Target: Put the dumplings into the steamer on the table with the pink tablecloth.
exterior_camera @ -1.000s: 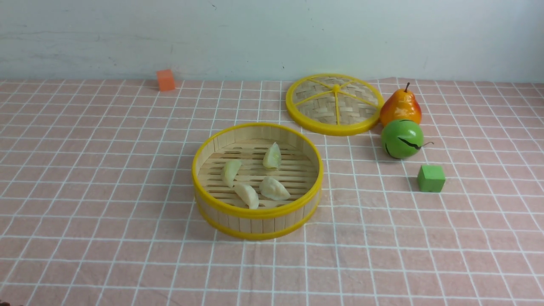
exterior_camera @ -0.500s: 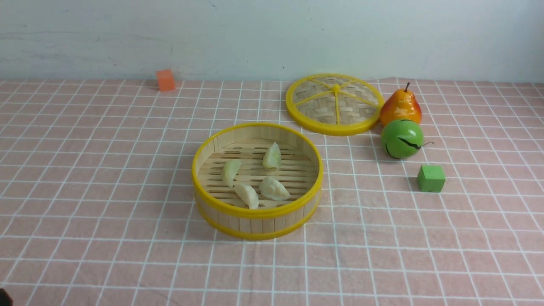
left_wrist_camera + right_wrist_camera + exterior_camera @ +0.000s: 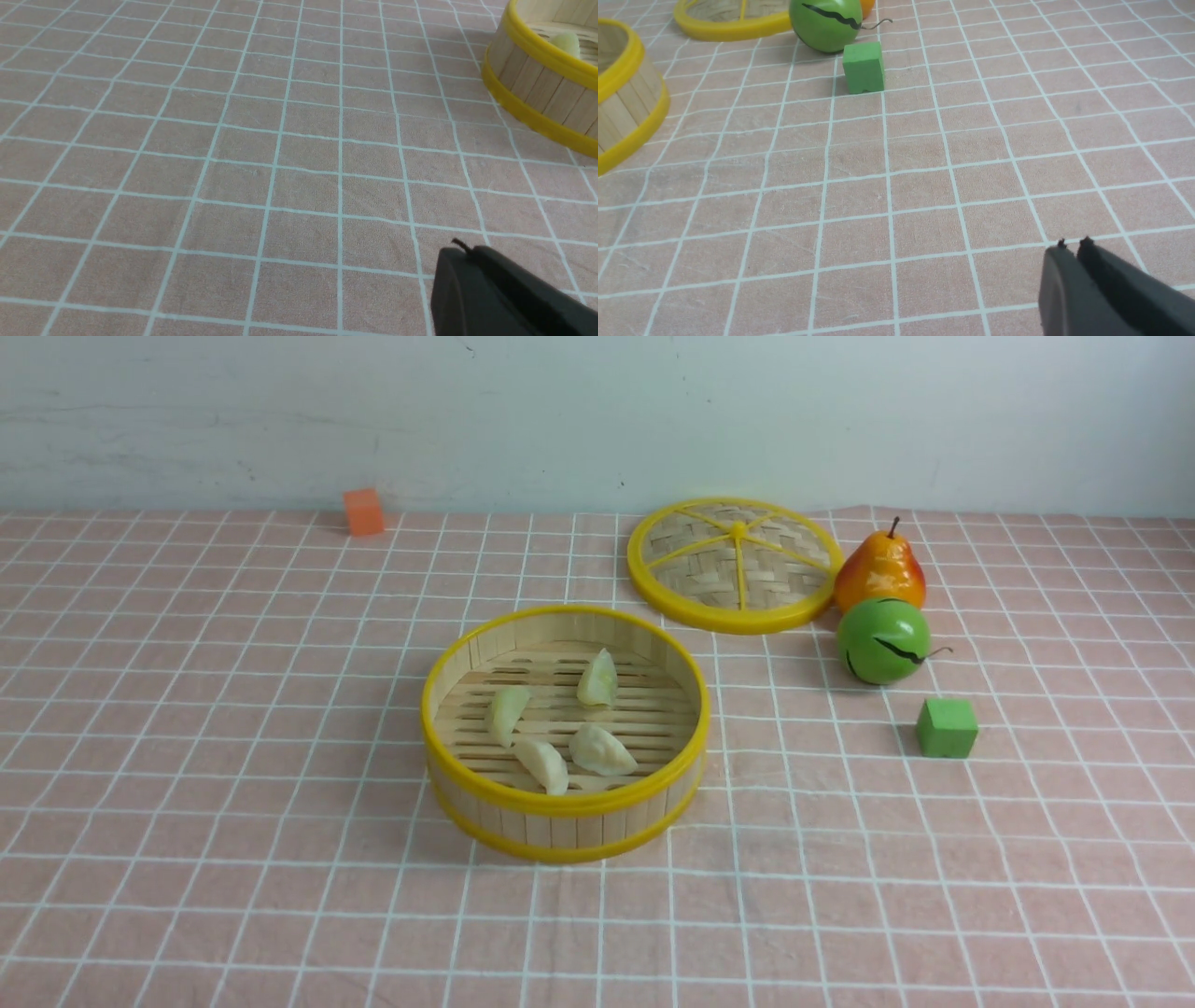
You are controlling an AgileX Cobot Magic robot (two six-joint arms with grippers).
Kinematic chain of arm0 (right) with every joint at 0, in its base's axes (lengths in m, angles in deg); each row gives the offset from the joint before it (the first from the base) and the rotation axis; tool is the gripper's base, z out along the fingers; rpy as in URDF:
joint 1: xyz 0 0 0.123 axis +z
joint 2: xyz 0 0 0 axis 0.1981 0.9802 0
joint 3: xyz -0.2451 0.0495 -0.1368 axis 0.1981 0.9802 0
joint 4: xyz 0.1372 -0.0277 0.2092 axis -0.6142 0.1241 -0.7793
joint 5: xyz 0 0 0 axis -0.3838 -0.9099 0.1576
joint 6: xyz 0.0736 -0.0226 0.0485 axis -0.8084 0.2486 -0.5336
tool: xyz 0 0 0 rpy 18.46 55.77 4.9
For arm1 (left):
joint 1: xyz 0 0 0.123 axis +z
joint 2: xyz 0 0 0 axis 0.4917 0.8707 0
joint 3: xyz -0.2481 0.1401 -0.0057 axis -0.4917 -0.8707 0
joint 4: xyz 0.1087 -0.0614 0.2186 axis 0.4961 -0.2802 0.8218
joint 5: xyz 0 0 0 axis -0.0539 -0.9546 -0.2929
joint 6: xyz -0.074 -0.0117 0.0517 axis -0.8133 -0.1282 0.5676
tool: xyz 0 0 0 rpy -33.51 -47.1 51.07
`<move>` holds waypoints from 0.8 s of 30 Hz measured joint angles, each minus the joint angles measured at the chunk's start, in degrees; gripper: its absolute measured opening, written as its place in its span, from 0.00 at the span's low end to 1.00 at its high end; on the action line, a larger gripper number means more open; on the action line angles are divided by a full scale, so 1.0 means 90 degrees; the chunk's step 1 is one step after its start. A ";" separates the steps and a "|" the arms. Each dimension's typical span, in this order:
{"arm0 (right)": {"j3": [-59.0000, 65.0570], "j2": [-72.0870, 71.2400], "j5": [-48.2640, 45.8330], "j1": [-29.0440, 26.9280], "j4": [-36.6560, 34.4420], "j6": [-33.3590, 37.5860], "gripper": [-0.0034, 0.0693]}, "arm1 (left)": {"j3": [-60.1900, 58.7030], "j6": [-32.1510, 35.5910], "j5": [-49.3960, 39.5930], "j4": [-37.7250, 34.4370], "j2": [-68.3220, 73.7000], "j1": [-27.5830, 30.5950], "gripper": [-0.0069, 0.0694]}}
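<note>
you see a flat woven lid [image 3: 735,564] with a yellow rim and yellow spokes lying toward the back, right of centre. just beside its right edge stands a pear [image 3: 880,569], orange-red over yellow, upright with its dark stem pointing up. in front of the pear, touching or nearly touching it, sits a round green fruit [image 3: 883,640] marked with a wavy black line, its thin stem sticking out to the right. nearer to you and slightly right of that fruit rests a green cube [image 3: 947,727], apart from it. far off at the back left, close to the pale wall [image 3: 597,420], you find a small orange cube [image 3: 363,511] standing alone.
</note>
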 joint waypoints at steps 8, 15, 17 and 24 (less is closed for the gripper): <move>0.0000 0.0000 0.0000 0.0000 0.0000 -0.0001 0.12 | 0.0000 0.0024 0.0000 -0.0005 0.0000 0.0000 0.07; 0.0000 0.0000 0.0000 0.0000 0.0000 -0.0001 0.13 | 0.0000 0.0037 0.0000 -0.0005 0.0000 0.0000 0.07; 0.0000 0.0000 0.0000 0.0000 0.0000 -0.0001 0.13 | 0.0000 0.0037 0.0000 -0.0005 0.0000 0.0000 0.07; 0.0000 0.0000 0.0000 0.0000 0.0000 -0.0001 0.14 | 0.0000 0.0037 0.0000 -0.0005 0.0000 0.0000 0.07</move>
